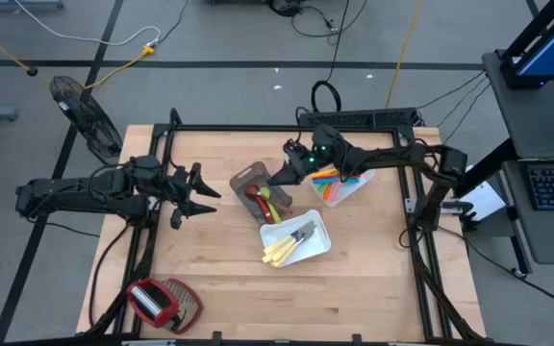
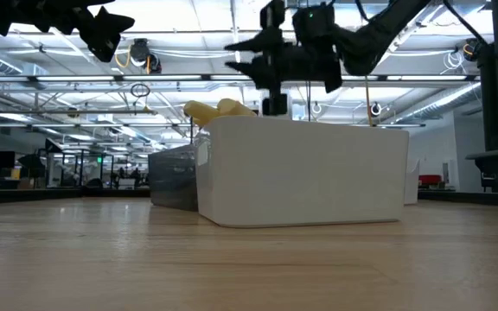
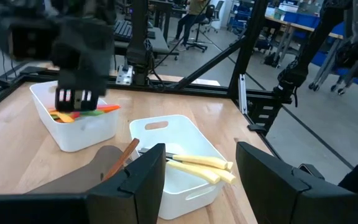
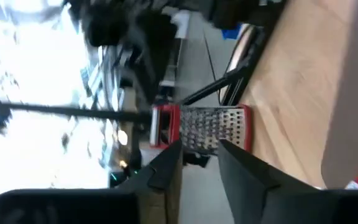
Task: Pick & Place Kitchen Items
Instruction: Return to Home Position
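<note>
The kitchen items lie in three containers. A grey bin [image 1: 248,180] holds red, green and brown utensils [image 1: 264,200]. The near white tray [image 1: 317,244] holds pale-handled knives [image 3: 197,165]. The far white tray [image 1: 357,186] holds orange, pink and green pieces [image 3: 82,113]. My right gripper [image 1: 279,177] hangs above the bin's far end, pointing level; its fingers [image 4: 166,165] stand a narrow gap apart with nothing between them. My left gripper [image 1: 188,192] waits open at the left, above the table, facing the bin.
A red-and-mesh grater [image 1: 162,303] lies at the table's near left corner. A black frame rail [image 1: 258,128] runs along the far edge, with posts at both sides. Bare wood [image 1: 373,279] lies near and right of the trays.
</note>
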Tool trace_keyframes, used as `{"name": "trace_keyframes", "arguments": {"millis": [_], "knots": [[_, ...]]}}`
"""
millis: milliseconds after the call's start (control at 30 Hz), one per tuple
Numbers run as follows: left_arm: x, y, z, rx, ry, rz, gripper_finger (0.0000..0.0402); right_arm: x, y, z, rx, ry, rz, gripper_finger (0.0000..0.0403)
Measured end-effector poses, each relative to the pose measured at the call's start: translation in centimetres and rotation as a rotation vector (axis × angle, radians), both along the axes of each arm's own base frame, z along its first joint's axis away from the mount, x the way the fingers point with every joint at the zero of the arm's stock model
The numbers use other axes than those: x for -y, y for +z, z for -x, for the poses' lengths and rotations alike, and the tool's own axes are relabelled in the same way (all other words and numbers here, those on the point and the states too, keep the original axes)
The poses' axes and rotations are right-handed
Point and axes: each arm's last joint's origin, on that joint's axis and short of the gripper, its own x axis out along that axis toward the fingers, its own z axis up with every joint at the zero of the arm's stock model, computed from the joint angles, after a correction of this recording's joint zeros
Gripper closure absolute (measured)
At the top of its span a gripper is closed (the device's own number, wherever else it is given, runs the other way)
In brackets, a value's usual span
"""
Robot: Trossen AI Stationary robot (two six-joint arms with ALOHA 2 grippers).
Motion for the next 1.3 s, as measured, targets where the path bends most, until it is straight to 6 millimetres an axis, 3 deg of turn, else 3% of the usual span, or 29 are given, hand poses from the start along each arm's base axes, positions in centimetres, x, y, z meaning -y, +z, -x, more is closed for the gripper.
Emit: {"name": "trace_keyframes", "arguments": {"millis": [267,467,767,1067,1300], "knots": [[0.0,0.0,0.0,0.003,-0.001,-0.008,0.0199,-2.0,3.6,1.4,0.220,0.029,0.355,0.0397],[0.0,0.0,0.0,-0.004,0.005,0.032,0.0199,-3.8,5.6,3.1,0.282,-0.001,0.652,0.0401],[0.3,0.8,1.0,0.051,-0.062,0.059,0.0199,-6.7,7.5,6.9,0.067,-0.107,0.963,0.0402],[0.7,1.1,3.8,0.084,-0.045,0.041,0.0199,-8.8,9.5,10.0,0.012,-0.171,1.116,0.0402],[0.8,0.7,4.7,0.081,-0.078,-0.052,0.0199,-9.4,8.3,12.6,-0.042,-0.164,1.131,0.0402]]}}
